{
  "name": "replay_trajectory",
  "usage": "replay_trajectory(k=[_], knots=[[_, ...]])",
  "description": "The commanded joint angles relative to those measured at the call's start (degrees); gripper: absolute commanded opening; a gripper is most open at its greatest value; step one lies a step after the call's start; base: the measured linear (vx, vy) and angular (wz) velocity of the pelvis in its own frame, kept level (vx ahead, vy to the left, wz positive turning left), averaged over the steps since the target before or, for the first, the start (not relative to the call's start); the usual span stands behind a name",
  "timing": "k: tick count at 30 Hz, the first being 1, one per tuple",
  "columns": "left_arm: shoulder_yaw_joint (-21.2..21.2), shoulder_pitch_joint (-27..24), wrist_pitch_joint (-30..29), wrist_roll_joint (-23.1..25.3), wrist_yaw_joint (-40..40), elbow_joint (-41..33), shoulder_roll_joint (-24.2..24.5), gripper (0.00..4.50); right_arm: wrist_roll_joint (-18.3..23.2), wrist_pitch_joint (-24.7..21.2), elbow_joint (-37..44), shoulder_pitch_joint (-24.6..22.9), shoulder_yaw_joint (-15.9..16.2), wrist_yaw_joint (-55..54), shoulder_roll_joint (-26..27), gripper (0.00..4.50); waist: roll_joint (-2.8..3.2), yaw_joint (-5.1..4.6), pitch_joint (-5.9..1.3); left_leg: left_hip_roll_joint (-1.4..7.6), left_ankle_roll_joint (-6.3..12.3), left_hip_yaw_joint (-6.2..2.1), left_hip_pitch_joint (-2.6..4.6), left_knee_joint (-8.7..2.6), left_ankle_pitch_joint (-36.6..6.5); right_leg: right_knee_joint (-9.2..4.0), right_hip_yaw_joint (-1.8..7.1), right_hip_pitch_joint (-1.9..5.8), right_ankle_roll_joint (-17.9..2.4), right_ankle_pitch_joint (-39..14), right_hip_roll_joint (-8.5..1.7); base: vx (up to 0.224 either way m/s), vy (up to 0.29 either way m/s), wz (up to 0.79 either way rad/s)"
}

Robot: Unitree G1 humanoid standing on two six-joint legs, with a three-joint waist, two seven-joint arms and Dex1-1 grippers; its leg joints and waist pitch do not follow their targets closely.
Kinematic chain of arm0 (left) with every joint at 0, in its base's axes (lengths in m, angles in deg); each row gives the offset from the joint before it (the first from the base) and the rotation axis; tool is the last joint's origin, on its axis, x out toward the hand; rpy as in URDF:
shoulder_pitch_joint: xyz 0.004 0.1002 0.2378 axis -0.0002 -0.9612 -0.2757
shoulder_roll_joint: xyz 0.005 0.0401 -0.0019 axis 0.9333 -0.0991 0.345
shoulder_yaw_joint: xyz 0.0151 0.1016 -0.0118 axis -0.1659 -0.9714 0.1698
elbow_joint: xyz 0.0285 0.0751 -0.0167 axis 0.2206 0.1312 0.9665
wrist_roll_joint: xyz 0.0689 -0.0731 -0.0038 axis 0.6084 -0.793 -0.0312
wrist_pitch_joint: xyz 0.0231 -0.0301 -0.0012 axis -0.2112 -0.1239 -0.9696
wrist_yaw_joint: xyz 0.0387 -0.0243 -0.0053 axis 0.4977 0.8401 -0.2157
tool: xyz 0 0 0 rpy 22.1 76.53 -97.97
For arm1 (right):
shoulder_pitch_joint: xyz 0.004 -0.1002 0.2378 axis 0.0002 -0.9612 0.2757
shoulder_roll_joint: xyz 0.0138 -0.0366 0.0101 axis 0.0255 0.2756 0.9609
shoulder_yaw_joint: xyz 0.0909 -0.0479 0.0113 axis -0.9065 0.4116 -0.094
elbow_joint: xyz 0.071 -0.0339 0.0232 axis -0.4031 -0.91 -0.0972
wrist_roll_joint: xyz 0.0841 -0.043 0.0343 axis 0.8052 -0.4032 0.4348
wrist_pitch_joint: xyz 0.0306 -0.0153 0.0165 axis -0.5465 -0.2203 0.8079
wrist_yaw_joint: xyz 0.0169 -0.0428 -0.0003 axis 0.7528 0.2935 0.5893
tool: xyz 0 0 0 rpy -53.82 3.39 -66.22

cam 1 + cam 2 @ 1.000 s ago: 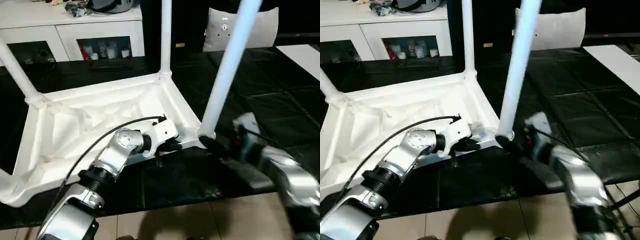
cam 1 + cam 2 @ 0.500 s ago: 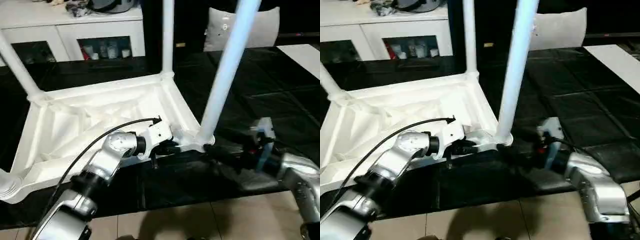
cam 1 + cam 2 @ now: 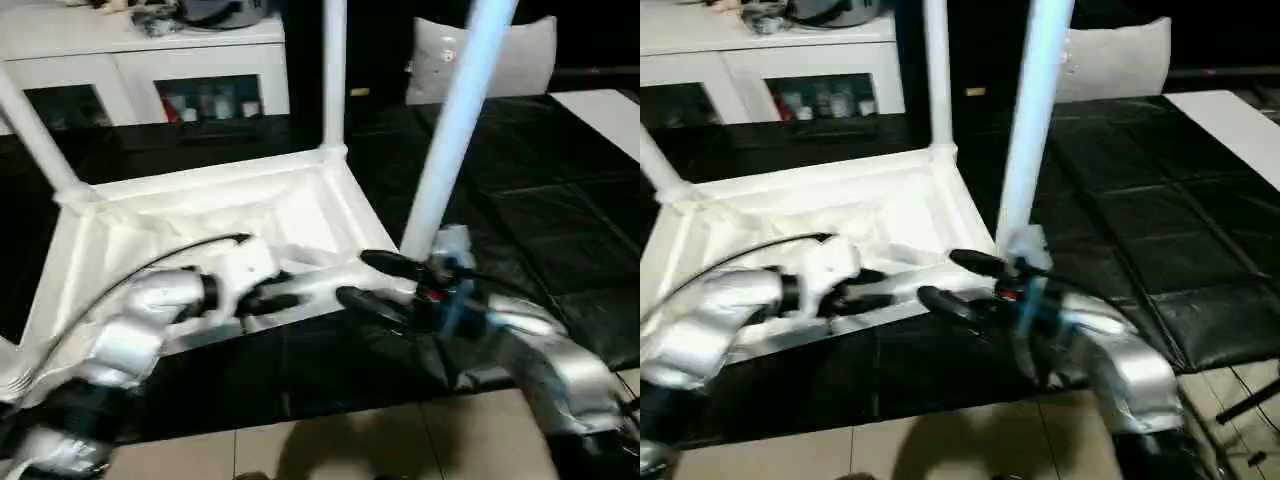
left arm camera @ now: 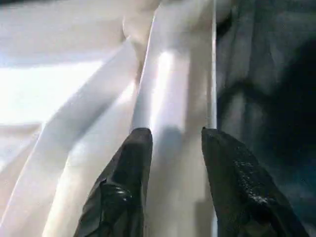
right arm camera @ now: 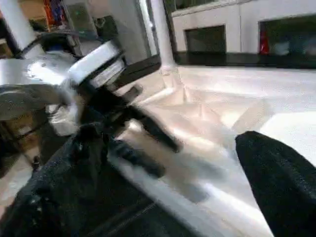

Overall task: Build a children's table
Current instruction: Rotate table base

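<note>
Black surface (image 3: 560, 200) carries the upside-down children's table (image 3: 180, 220), legs pointing up. Left end effector (image 4: 173, 148) stands partly open astride its near rim; right end effector (image 3: 365, 282), wide open, holds nothing beside the near corner leg (image 3: 450, 130).

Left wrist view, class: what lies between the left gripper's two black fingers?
In the left wrist view, the white rim of the upturned children's table runs between the left gripper fingers, which stand apart astride it.
</note>
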Motion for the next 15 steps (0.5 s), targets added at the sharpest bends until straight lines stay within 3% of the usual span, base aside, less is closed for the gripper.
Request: replay_trajectory(k=[1,2,3,6,10,14,15], knots=[[0.9,-0.4,-1.6,-0.4,1.1,-2.0,1.2,2.13,-1.7,0.7,-1.5,0.9,0.4,-2.2,0.6,4.50,0.70,-0.29,-3.32,4.31,-0.07,-2.19,0.49,-5.21,-13.7,-3.65,4.68,2.60,-6.3,-18.7,-4.93,0.000,0.000,0.00],[1.3,-2.0,-3.1,-0.2,2.4,-4.5,4.2,2.18,-5.0,2.4,-6.0,3.8,1.5,-6.7,3.6,4.50,1.29,-0.11,-3.46,4.35,-0.50,-2.21,0.86,-5.13,-14.0,-3.51,4.74,2.42,-6.6,-18.4,-5.05,0.000,0.000,0.00],[1.3,-2.5,-4.0,0.0,2.6,-5.4,5.2,2.23,-6.5,3.2,-8.3,5.2,1.8,-9.1,4.7,4.50,1.02,-0.58,-3.22,4.21,-1.16,-2.23,0.45,-5.44,-14.7,-3.41,4.74,2.53,-6.9,-18.6,-4.89,0.000,0.000,0.00],[1.0,-3.3,-5.9,-0.1,2.9,-7.0,6.7,2.43,-10.6,6.4,-15.7,9.0,1.9,-15.9,7.1,4.50,1.51,-0.84,-3.16,3.98,-2.03,-2.16,0.85,-5.34,-16.1,-3.51,4.89,2.45,-7.4,-19.4,-5.03,0.000,0.000,0.00],[-0.3,-4.9,-8.9,-0.1,3.8,-9.4,8.4,2.77,-13.7,8.9,-25.0,12.9,1.5,-23.0,9.4,4.50,1.68,-1.05,-3.23,4.06,-2.40,-2.15,0.86,-5.38,-15.4,-2.97,5.08,2.65,-8.3,-16.6,-4.81,0.000,0.000,0.00],[-2.1,-6.1,-7.5,4.1,1.3,-7.5,10.0,3.00,-14.2,10.7,-30.7,15.4,-1.8,-29.2,11.0,4.50,1.69,-1.19,-3.37,3.86,-2.10,-2.03,0.95,-5.28,-14.6,-2.75,5.18,2.67,-8.7,-15.2,-4.72,0.000,0.000,0.00],[-2.3,-6.4,-7.5,4.1,1.3,-7.6,10.2,3.09,-14.3,11.3,-31.5,15.8,-2.6,-30.3,11.2,4.50,1.26,-1.18,-3.46,3.93,-1.88,-1.95,0.92,-5.27,-13.9,-2.68,5.21,2.72,-8.6,-14.4,-4.73,0.000,0.000,0.00]])
